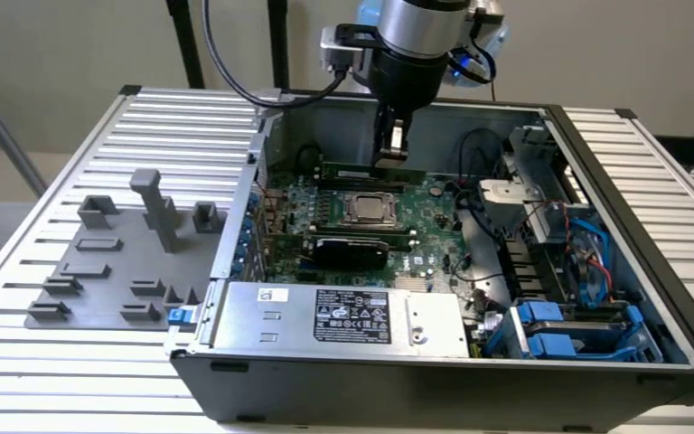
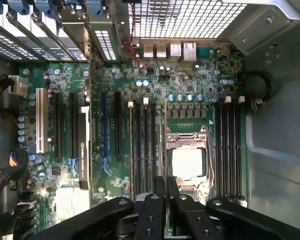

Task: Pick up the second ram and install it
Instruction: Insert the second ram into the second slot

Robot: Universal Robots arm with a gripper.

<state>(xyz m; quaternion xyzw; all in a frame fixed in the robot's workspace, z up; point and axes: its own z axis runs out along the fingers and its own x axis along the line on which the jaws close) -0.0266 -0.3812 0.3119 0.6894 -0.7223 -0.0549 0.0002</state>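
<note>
- The gripper (image 1: 389, 160) hangs inside the open computer case (image 1: 444, 389), above the far part of the main board (image 1: 426, 194). That position fits seating a stick in a slot there.
- In the wrist view its fingers (image 2: 158, 194) are pressed together with only a thin slit between them. I cannot tell whether anything thin sits in that slit.
- A long green stick stands on edge just behind the processor (image 1: 369, 210), level with the gripper's tip. I take it for the second ram (image 1: 350, 170).
- I cannot tell whether it is pinched, merely touched, or already down in its slot.
- The stick runs the same way as the long slots on either side of the processor, which is the line it needs to go in.
- The gray holder blocks (image 1: 106, 262) on the exterior view's left carry no green stick, so I judge the pick-up done.
- The power supply (image 1: 434, 318) carries a black-and-white label (image 1: 353, 316), but its print is too small for me to read.
- There is pale lettering on the graphics card (image 2: 83, 150) that I cannot read either.
</note>
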